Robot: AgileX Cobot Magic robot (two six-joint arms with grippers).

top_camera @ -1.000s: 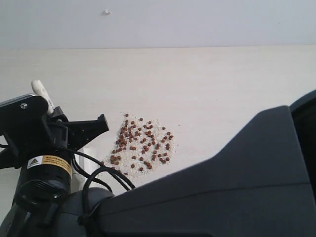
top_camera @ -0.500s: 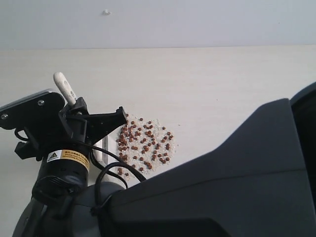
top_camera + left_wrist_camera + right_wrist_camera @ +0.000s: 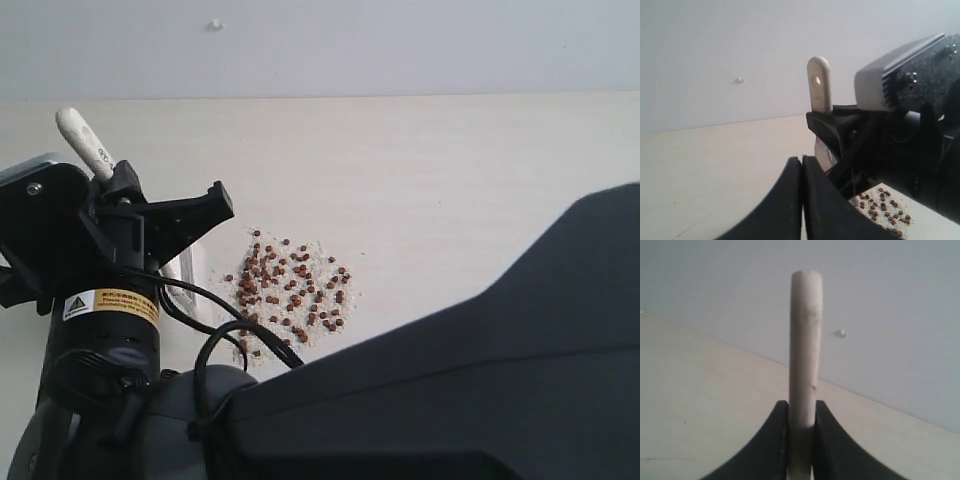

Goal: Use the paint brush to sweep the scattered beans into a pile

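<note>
The beans point(image 3: 290, 290) lie as a loose patch of reddish-brown pellets on pale crumbs in the middle of the table; the left wrist view catches them too, beans point(image 3: 885, 207). The paint brush point(image 3: 82, 138) stands tilted, handle end up, just left of the patch. Its silver ferrule point(image 3: 190, 268) peeks out beside the beans, and the bristles are hidden behind the arm. My right gripper point(image 3: 135, 215) is shut on the brush handle point(image 3: 805, 340), jaws pressed on both sides point(image 3: 801, 407). My left gripper point(image 3: 802, 159) is shut and empty, raised beside the brush point(image 3: 819, 90).
A large dark arm body point(image 3: 480, 380) fills the lower right of the exterior view and hides the table's near edge. Pale bare tabletop point(image 3: 450, 170) stretches behind and right of the beans, up to a light wall point(image 3: 400, 40).
The right gripper swung the brush rightward against the patch's left edge, then drew back left and higher. The left-hand beans now sit slightly closer to the rest.
</note>
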